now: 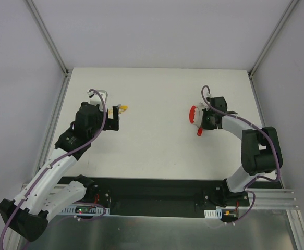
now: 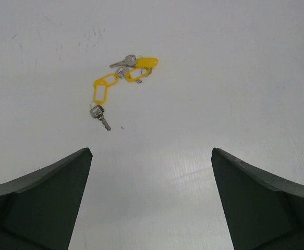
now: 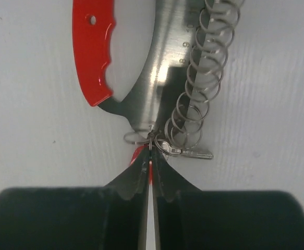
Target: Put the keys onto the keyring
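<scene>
Left gripper (image 2: 150, 153): lower frame, jaws spread wide, grasping nothing, held still high above the table.
Keys (image 2: 121, 64) on yellow tags (image 2: 104, 88): upper centre, loose on the table (image 2: 245, 78).
Right gripper (image 3: 150, 156): lower centre, pinched closed on the bottom tip of the keyring (image 3: 146, 88), likely steadying it for threading.
Red crescent (image 3: 92, 57) upper left, coil (image 3: 206, 73) upper right.
Single key (image 3: 191, 152) at the coil's foot; whether threaded, cannot tell.

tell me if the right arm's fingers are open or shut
Shut. In the right wrist view the right fingers press together with no gap, tips at the metal end of the keyring; whether they pinch it, cannot tell.
</scene>
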You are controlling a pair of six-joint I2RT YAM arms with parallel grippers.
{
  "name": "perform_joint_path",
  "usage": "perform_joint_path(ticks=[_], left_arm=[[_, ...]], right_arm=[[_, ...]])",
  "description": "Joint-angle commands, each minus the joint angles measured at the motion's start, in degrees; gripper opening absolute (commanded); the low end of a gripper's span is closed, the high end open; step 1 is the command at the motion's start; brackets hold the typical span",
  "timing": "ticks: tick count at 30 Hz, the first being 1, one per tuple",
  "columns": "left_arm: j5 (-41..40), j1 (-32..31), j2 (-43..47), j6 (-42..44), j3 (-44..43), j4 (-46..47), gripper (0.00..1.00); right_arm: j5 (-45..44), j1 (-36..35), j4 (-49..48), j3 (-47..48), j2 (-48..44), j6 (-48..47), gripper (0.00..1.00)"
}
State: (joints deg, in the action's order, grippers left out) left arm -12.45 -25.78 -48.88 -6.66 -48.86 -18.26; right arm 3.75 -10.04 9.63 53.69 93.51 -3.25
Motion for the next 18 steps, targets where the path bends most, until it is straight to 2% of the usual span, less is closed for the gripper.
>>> perform_joint_path(ticks=[1,3,4,6,7,10,13,14,15,16,18], left_arm=[[0.1,0.2,1.3,0.4,0.3,1.7,0.99],[0.2,0.2,1.3,0.5,0.3,1.7,0.99],[0.1,0.2,1.5,0.4,0.3,1.8,0.99],[-0.4,0.2,2.0,0.3,0.4,1.8,0.99],[-0.6,0.2,2.2,0.3,0.4,1.8,0.99],[-1.7,0.2,3.2,0.1,0.5,1.9,0.99],[-3.9,0.2,4.6,-0.3,0.5,2.0,0.99],[-4.7,0.2,5.0,-0.5,0.5,2.0,0.99],[-6.0,0.2,5.5,-0.8,0.3,2.0,0.99],[-6.7,0.2,5.9,-1.1,0.2,2.0,0.99],[-8.9,0.2,7.0,-2.0,-0.2,2.3,0.99]], right_arm=[[3.1,0.4,-2.3,-2.8,-4.0,6.3,0.10],[3.0,0.5,-1.5,-4.2,-4.8,7.0,0.17],[2.6,0.6,-1.1,-4.6,-6.1,7.7,0.27],[0.5,0.6,-0.4,-6.0,-7.9,8.4,0.38],[-0.4,0.7,-0.3,-6.2,-10.7,8.8,0.49],[-3.4,0.7,0.0,-7.2,-17.0,8.6,0.64],[-9.0,0.8,1.4,-7.5,-22.8,8.2,0.73],[-12.1,0.7,2.6,-7.6,-27.0,7.6,0.75],[-13.8,0.7,3.3,-7.5,-29.1,7.1,0.83],[-15.5,0.7,3.9,-7.8,-31.4,6.9,0.84],[-20.5,0.6,5.9,-8.1,-38.3,5.6,0.94]])
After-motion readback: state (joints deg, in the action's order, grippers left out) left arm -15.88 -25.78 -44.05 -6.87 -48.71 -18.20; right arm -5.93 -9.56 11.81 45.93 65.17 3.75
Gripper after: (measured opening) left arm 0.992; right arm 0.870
